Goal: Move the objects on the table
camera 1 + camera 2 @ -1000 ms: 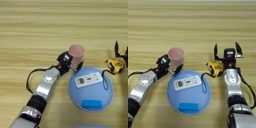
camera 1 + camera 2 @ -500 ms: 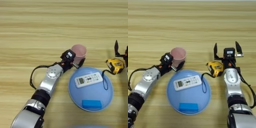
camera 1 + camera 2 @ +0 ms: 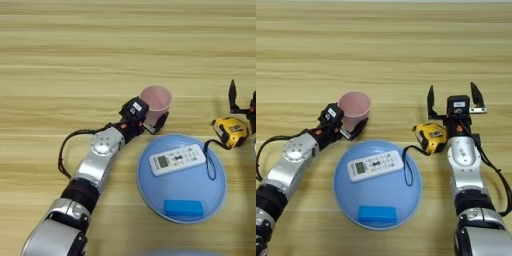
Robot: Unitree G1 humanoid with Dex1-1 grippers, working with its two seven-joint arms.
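Left gripper (image 3: 351, 127) is clamped on the pink cup (image 3: 354, 109): one black finger (image 3: 359, 128) shows against the cup's lower right side, the other is hidden behind the gripper body on the cup's left. Cup stands upright, mouth up, on the table (image 3: 381, 60), just beyond the far-left rim of the blue plate (image 3: 406, 200). Can't tell if the cup base is touching the wood or lifted slightly

Right gripper (image 3: 454, 95) is spread wide, both fingers pointing away from the robot with a clear gap between them, holding nothing. It sits just beyond and to the right of the tape measure (image 3: 431, 137), wrist close beside it, fingers not on it

Tape measure lies on the table off the plate's right edge; its black strap (image 3: 408, 167) loops over the rim onto the plate

On the plate: white remote (image 3: 375, 165) lying diagonally near the middle, strap loop just beside its right end; small blue block (image 3: 377, 215) on the near part
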